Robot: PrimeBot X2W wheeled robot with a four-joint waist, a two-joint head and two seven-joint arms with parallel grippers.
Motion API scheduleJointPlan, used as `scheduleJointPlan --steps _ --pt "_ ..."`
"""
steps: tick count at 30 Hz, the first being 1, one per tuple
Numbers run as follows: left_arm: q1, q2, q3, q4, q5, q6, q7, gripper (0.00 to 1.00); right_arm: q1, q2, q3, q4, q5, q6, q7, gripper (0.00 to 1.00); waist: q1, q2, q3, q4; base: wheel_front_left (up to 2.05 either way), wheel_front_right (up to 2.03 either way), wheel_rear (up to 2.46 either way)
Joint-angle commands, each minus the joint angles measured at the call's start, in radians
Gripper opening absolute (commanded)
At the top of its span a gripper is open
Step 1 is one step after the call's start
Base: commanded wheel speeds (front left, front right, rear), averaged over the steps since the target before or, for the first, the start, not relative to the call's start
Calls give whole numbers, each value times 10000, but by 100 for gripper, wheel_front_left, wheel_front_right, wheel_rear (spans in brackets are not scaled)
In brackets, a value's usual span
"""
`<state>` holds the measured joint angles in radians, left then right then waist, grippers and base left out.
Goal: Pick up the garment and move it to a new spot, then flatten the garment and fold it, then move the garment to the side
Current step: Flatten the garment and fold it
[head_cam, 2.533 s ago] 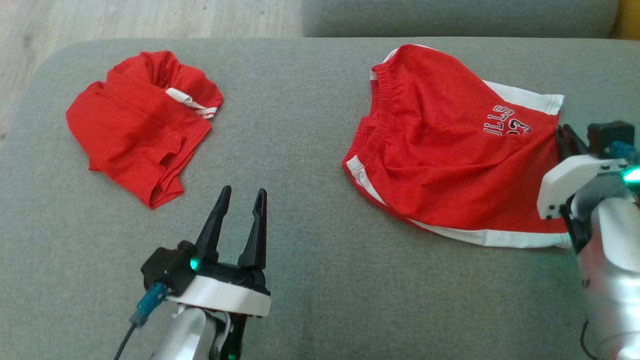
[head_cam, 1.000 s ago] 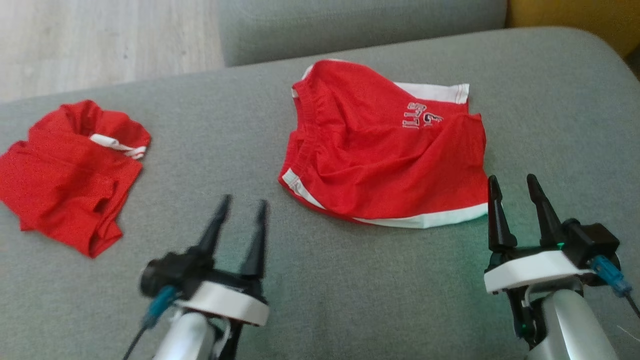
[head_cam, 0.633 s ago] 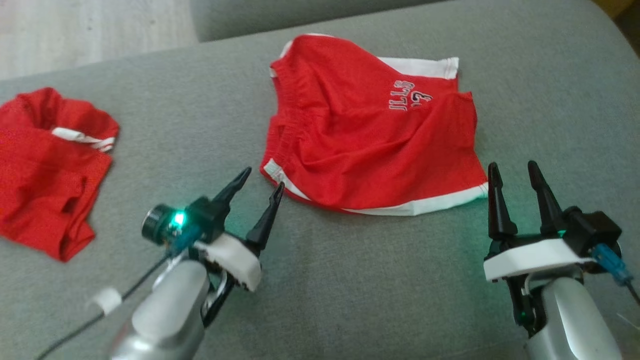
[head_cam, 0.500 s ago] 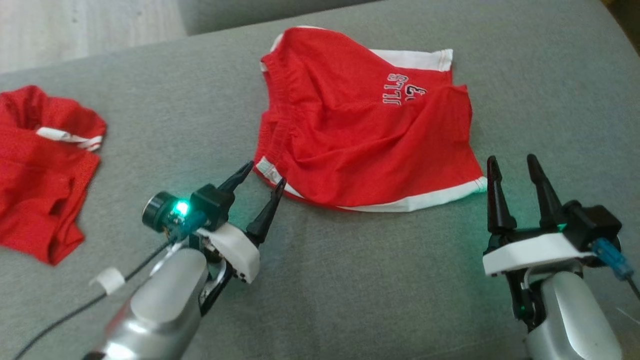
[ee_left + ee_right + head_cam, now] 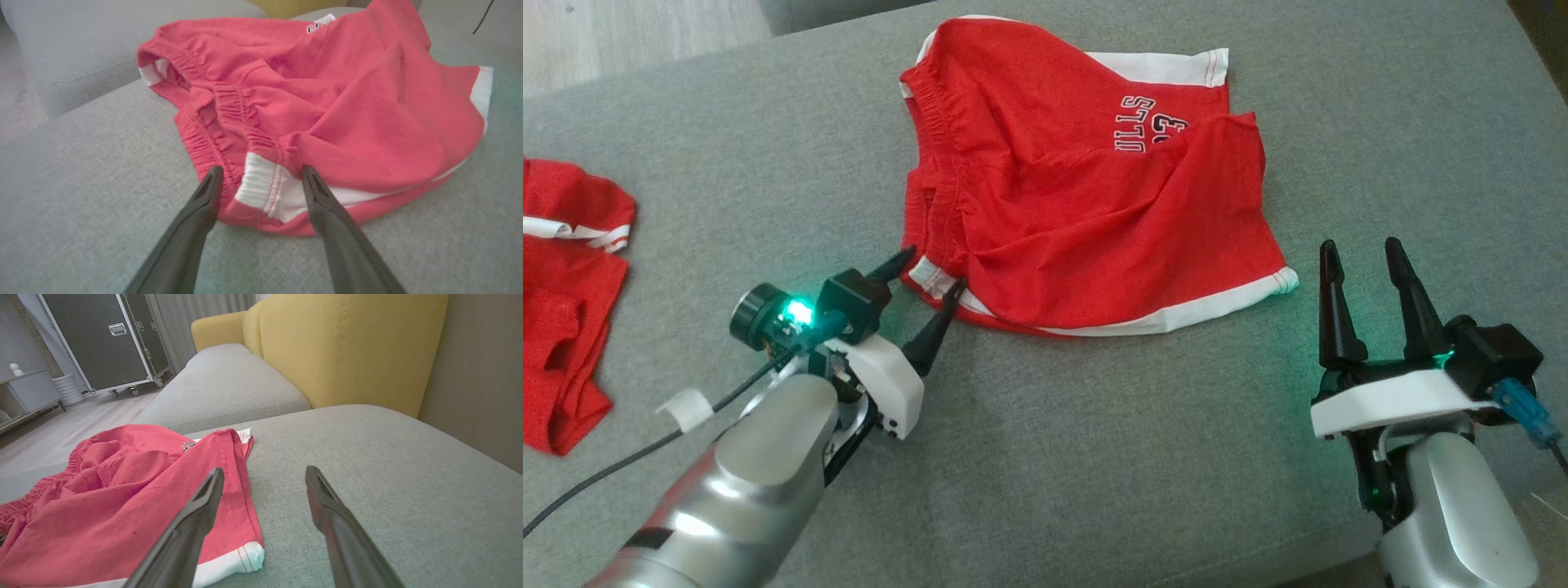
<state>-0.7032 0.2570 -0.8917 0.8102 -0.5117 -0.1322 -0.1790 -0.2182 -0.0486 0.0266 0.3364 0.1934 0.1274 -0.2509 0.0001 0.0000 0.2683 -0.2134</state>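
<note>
Currently the red shorts (image 5: 1078, 188) lie on the grey cushion (image 5: 1094, 457), toward its far side, rumpled rather than flat. The elastic waistband (image 5: 229, 102) faces the robot's left and the white-edged leg hems face its right. A white-and-black print (image 5: 1147, 135) sits near the far hem (it reads sideways in the head view and only part of it is legible).

Left gripper (image 5: 929, 269): jaws apart, nothing clamped. It is at the near left corner of the shorts. In the left wrist view the left gripper (image 5: 261, 169) has a finger on each side of the white trim patch (image 5: 265, 192) at that corner, so the cloth lies between the two fingers. Whether the tips actually press the fabric cannot be told.

Right gripper (image 5: 1361, 245): jaws also apart and empty. It hovers over bare cushion near the shorts' near right corner and clear of the cloth. In the right wrist view the right gripper (image 5: 264, 469) has the shorts (image 5: 122, 490) off to one side, with the white hem corner (image 5: 245, 555) beside one finger.

Other items: a second red garment (image 5: 564, 302) lies bunched at the cushion's left edge, well apart from the shorts. A yellow armchair (image 5: 347, 347) and a black wheeled case (image 5: 106, 339) stand beyond the cushion.
</note>
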Motion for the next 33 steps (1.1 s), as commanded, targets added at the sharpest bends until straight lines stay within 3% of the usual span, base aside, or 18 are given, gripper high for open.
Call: scheduleJointPlan --steps 1,2,3,4,16,33 --pt "-492 331 184 -124 -98 15 -1 100 -302 -16 222 -275 42 33 -108 100 -1 0 10 -14 0 0 0" --pt "-536 362 18 -111 -220 15 48 81 -319 -16 218 -268 45 33 -108 100 -1 0 16 -25 0 0 0" --pt "-585 399 -146 -116 -327 15 61 24 -332 -16 209 -258 44 33 -108 100 -1 0 21 -31 0 0 0" --pt "-632 435 -276 -121 -438 15 36 0 -342 -16 194 -241 34 33 -108 100 -1 0 19 -33 0 0 0" --pt "-664 196 -394 -71 -752 41 -768 0 -548 -16 -300 2012 -920 33 -108 100 -1 0 -262 239 0 0 0" --pt "-261 -8 11 -817 -243 102 -826 0 -1935 -16 255 4851 -94 33 0 100 -1 0 -356 726 0 0 0"
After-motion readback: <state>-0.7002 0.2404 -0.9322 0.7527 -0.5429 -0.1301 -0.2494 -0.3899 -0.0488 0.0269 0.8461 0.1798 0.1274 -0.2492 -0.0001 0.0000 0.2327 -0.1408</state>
